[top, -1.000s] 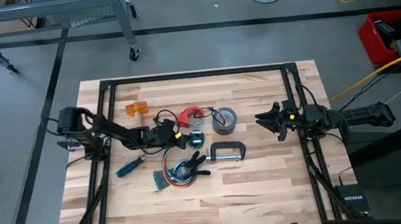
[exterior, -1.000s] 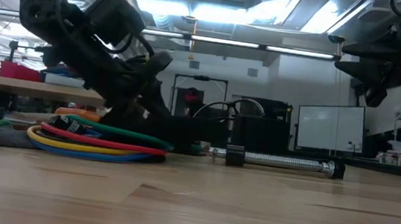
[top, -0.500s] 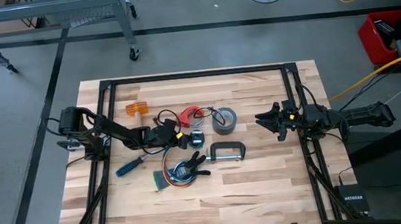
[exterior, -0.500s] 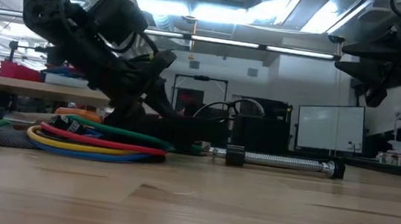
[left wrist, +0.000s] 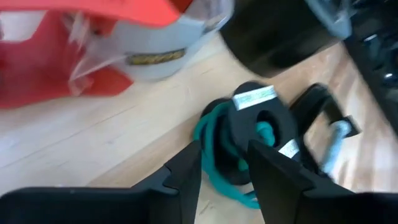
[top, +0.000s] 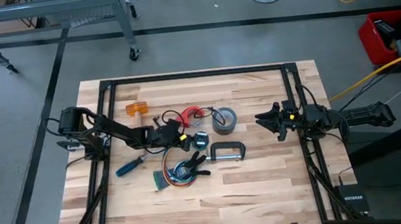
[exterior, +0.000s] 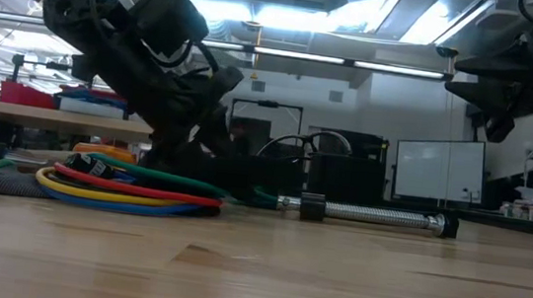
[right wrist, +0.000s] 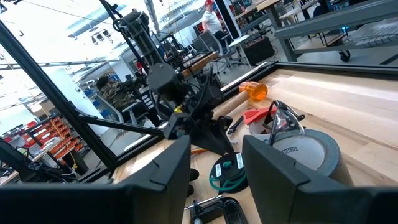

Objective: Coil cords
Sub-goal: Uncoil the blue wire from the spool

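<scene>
The left gripper, fingers spread, reaches over a teal cord wound on a black reel near the table's centre; the multicoloured bundle lies at its 6 o'clock. Closing off-centre could skid the reel and spill loops toward the tape roll at 2 o'clock. The right gripper waits, spread, at 3 o'clock.

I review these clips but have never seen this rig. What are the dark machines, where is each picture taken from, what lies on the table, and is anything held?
Two dark robot arms work at a wooden table. One picture looks straight down, one looks level across the tabletop, and one comes from each arm's wrist. The left gripper reaches into the middle clutter, fingers open just short of a small black reel wound with green cord. The right gripper waits open at the right side. Also there: a looped multicoloured cord bundle, a roll of grey tape, a metal clamp, a blue-handled screwdriver and a red piece. Nothing is held.
</scene>
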Available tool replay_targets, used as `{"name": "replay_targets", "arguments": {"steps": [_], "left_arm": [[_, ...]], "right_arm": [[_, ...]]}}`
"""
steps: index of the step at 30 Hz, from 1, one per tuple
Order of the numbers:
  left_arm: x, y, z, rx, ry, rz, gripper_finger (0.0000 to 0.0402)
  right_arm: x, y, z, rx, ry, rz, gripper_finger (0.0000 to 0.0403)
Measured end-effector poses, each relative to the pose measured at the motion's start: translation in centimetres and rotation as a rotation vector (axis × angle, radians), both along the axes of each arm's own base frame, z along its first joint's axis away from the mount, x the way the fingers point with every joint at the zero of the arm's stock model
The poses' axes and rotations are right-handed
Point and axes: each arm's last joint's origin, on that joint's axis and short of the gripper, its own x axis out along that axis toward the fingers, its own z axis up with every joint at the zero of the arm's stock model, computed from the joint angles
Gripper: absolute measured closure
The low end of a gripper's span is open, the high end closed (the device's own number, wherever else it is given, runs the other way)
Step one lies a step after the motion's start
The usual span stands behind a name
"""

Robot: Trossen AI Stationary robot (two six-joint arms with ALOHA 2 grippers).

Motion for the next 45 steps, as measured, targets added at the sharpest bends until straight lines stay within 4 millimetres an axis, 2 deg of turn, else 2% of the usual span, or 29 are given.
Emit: {"name": "replay_targets", "arguments": {"steps": [16, 21, 27, 30, 35, 45], "left_arm": [[0.4, -0.1, 0.0, -0.047, -0.050, 0.000, 0.0288], [1.8, -0.2, -0.8, -0.067, -0.035, -0.024, 0.0288], [3.5, -0.3, -0.4, -0.023, -0.044, -0.080, 0.0291], [3.8, -0.3, -0.1, 0.002, -0.045, -0.108, 0.0317], [3.9, -0.3, 0.1, 0.024, -0.051, -0.142, 0.0390], [4.1, -0.2, 0.4, 0.085, -0.073, -0.171, 0.0400]], "right_arm": [[0.0, 0.0, 0.0, 0.000, 0.000, 0.000, 0.0253], [0.0, 0.0, 0.0, 0.000, -0.001, 0.000, 0.0253], [0.0, 0.0, 0.0, -0.001, 0.004, 0.000, 0.0253], [0.0, 0.0, 0.0, -0.001, 0.004, 0.000, 0.0253], [0.0, 0.0, 0.0, 0.000, 0.004, 0.000, 0.0253], [0.0, 0.1, 0.0, -0.001, 0.003, 0.037, 0.0253]]}}
